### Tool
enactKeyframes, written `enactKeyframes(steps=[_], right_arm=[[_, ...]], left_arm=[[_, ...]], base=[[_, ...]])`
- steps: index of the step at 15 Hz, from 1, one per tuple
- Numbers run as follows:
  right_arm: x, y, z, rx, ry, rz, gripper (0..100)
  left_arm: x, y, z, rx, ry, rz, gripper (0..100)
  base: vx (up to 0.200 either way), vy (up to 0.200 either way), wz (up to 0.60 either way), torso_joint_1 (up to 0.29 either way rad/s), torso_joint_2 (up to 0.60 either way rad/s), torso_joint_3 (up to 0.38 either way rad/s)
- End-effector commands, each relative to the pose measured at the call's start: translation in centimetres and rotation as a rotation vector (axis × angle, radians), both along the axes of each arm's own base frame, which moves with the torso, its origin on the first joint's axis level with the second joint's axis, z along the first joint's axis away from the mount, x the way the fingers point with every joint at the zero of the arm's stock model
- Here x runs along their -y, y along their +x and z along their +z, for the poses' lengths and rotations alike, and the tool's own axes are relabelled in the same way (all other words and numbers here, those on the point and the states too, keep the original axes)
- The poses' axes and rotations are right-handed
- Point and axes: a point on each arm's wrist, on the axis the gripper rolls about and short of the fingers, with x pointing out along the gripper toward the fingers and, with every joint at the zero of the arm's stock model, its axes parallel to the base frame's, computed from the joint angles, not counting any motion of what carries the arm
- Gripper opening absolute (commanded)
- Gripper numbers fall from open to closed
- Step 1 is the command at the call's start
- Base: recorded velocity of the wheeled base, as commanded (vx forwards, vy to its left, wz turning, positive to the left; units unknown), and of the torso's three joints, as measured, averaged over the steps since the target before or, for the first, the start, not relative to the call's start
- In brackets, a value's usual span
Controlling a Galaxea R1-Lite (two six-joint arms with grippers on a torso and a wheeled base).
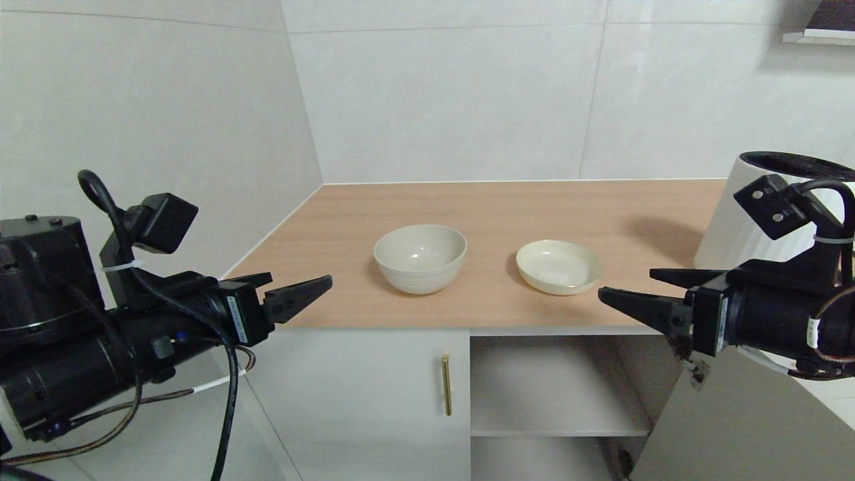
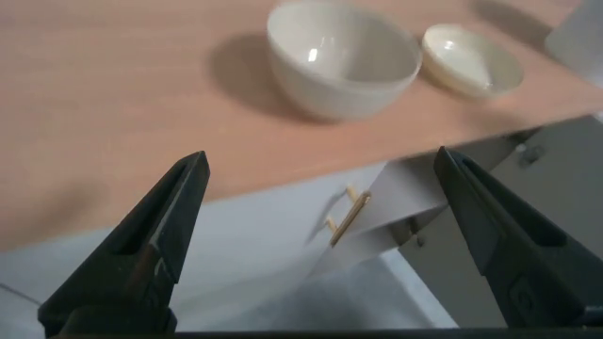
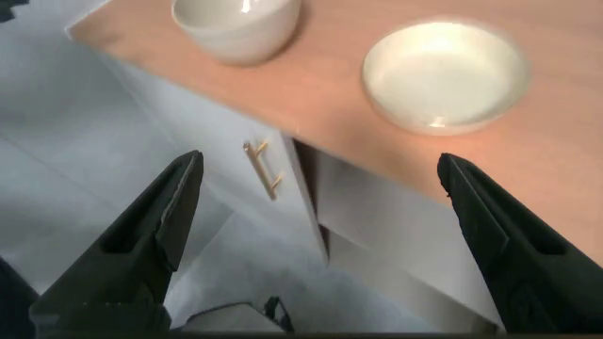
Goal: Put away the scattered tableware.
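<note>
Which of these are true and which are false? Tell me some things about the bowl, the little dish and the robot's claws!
1. The bowl stands on the counter, left of the shallow dish. True.
2. The left gripper is holding the bowl. False: it is open and empty, in front of the counter, apart from the bowl.
3. The cupboard below the shallow dish is open. True.
4. The shallow dish sits inside the bowl. False: they stand side by side, not touching.
5. The right gripper is open and empty. True.
</note>
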Motion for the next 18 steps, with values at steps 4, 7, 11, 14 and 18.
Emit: enactKeyframes(steps=[4,7,11,14,18], right_arm=[[-0.4,5.8,1.0,0.008,0.002,-0.093,100],[-0.2,9.0,2.8,-0.154,-0.02,-0.21,100],[-0.4,11.8,1.8,-0.225,-0.024,-0.351,100],[-0.1,12.5,1.8,-0.218,-0.018,-0.404,100],[-0.1,12.5,1.7,-0.214,-0.004,-0.407,100]], left_arm=[[0.8,2.6,3.1,-0.034,-0.075,0.028,100],[1.2,4.1,5.0,-0.208,-0.093,0.055,100],[2.2,5.6,6.1,-0.369,-0.099,0.075,100],[5.1,8.6,4.8,-0.472,-0.153,0.144,100],[8.7,13.3,1.5,-0.447,-0.074,0.317,100]], base=[[0.0,0.0,0.0,0.043,-0.1,-0.058],[0.0,0.0,0.0,0.0,0.0,0.0],[0.0,0.0,0.0,0.0,0.0,0.0],[0.0,0.0,0.0,0.0,0.0,0.0],[0.0,0.0,0.0,0.0,0.0,0.0]])
